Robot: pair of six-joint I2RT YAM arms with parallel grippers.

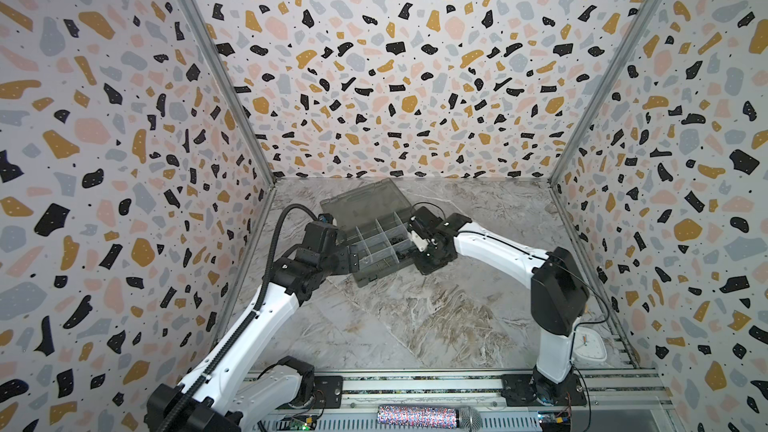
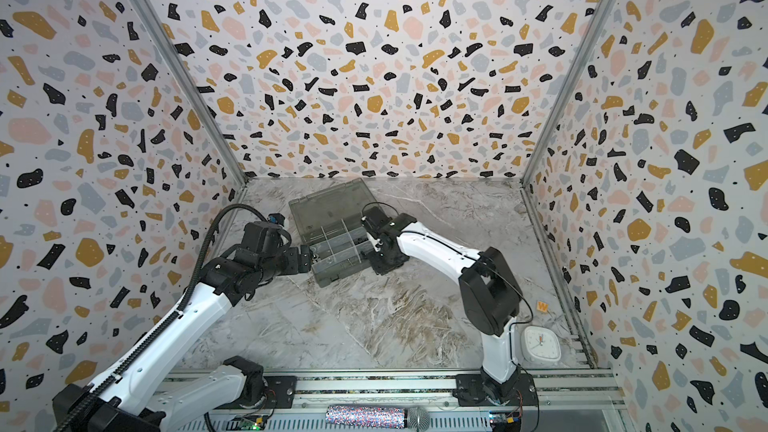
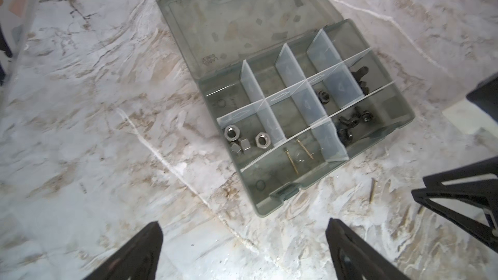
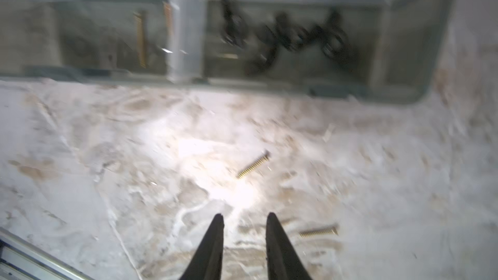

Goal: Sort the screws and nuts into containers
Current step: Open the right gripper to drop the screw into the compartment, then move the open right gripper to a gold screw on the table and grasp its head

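Right tool (image 4: 245, 215) first: its black jaws stand a little apart with nothing between them, low over the counter (image 4: 107, 184), and one brass screw (image 4: 318, 231) lies just beside the tips, its length running along the line the jaws close on, so a wrist turn looks needed. Another brass screw (image 4: 253, 164) lies slantwise straight ahead, between the tips and the organizer box (image 4: 269, 83) in the counter's far half. Left tool (image 3: 244, 222) gapes wide and empty across the box, so the right arm (image 1: 490, 243) is nearer.

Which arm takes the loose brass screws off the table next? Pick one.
Right: the right jaws hang slightly apart and empty just short of both screws; the left jaws are across the organizer box.
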